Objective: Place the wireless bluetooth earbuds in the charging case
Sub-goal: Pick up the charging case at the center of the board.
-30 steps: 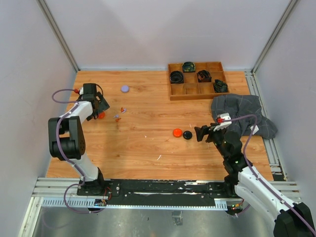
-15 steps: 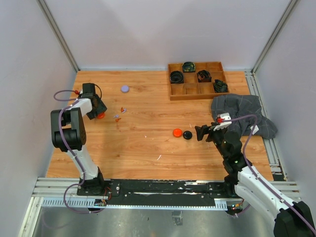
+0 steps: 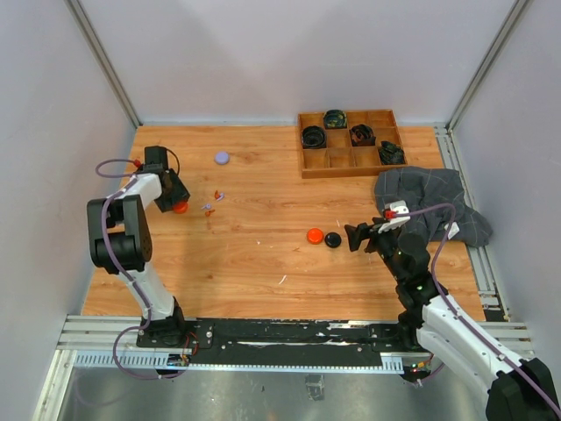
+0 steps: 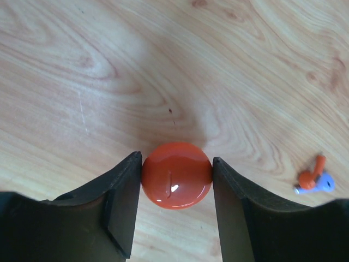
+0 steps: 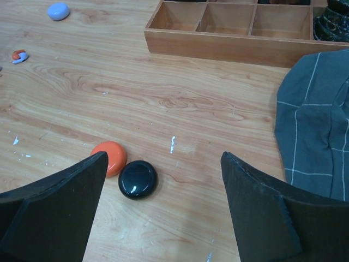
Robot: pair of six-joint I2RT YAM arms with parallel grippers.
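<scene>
At the table's left, a round orange charging case [image 4: 176, 175] [image 3: 180, 207] lies on the wood. My left gripper [image 4: 176, 166] [image 3: 174, 201] is shut on it, one finger touching each side. A little to its right lie tiny earbuds, an orange one [image 4: 311, 177] against a lilac one [image 4: 325, 184], seen from above as small specks [image 3: 209, 207]. A second orange case [image 5: 110, 157] [image 3: 315, 235] and a black case [image 5: 138, 178] [image 3: 332, 239] sit side by side mid-table. My right gripper [image 5: 162, 159] [image 3: 353, 237] hangs open just right of them, holding nothing.
A lilac case [image 3: 222, 157] [image 5: 58, 10] lies at the back left. The wooden compartment tray [image 3: 346, 172] [image 5: 218, 48] stands at the back right with dark items in some cells. A grey checked cloth [image 3: 429, 206] [image 5: 319, 125] lies right of my right gripper.
My left gripper has closed from wide open onto the orange case at the left. The right arm has hardly moved.
</scene>
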